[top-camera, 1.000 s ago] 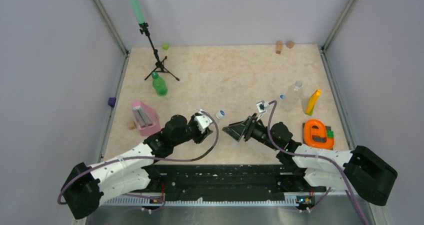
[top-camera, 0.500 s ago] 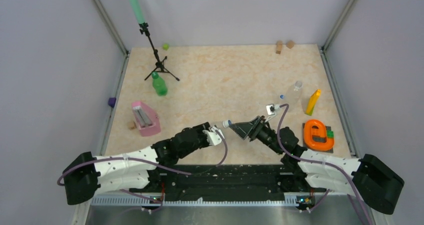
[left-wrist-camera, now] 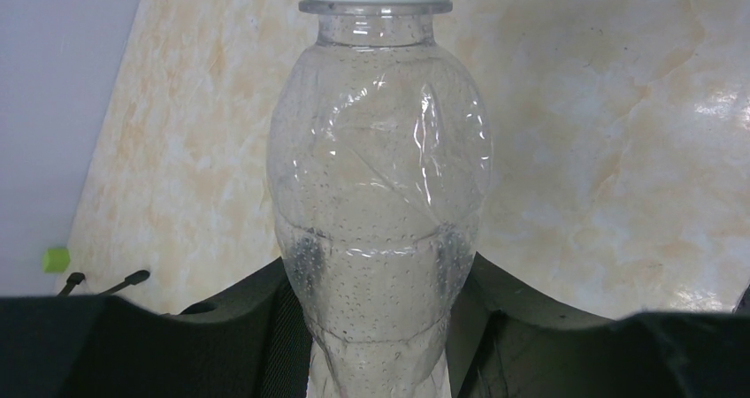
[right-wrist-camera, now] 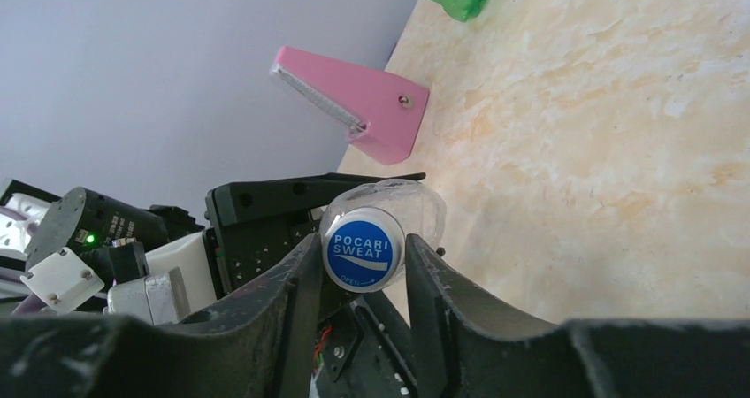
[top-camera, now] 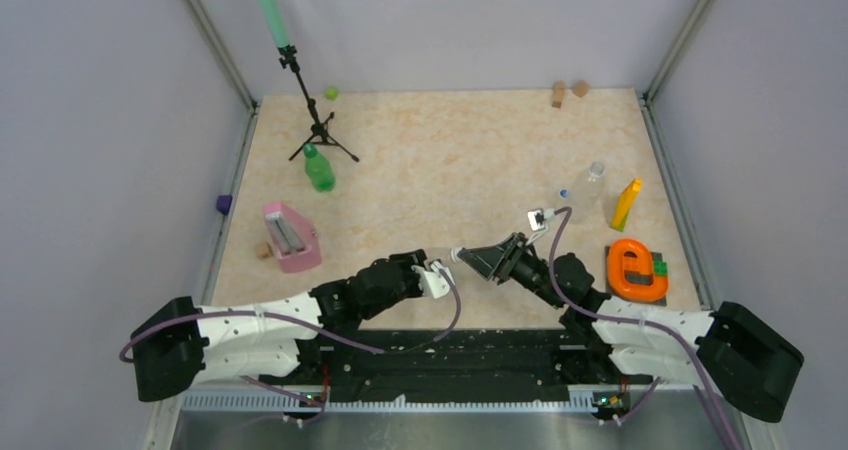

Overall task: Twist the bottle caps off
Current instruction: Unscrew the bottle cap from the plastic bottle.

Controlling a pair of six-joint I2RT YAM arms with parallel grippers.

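Blue cap: screwed on clear bottle, held sideways just above near-centre of table.
Left arm: stretched low, reaching right; left gripper clamped on bottle body.
Right arm: low, reaching left, tip to tip with it; right gripper fingers tight beside cap on both sides, can't tell if pressing.
Cap text: "POCARI SWEAT", white on blue.

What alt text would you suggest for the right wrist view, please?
A blue cap reading POCARI SWEAT, on a clear bottle, sits between the black fingers of the right gripper. A pink wedge rests on the marbled table behind.
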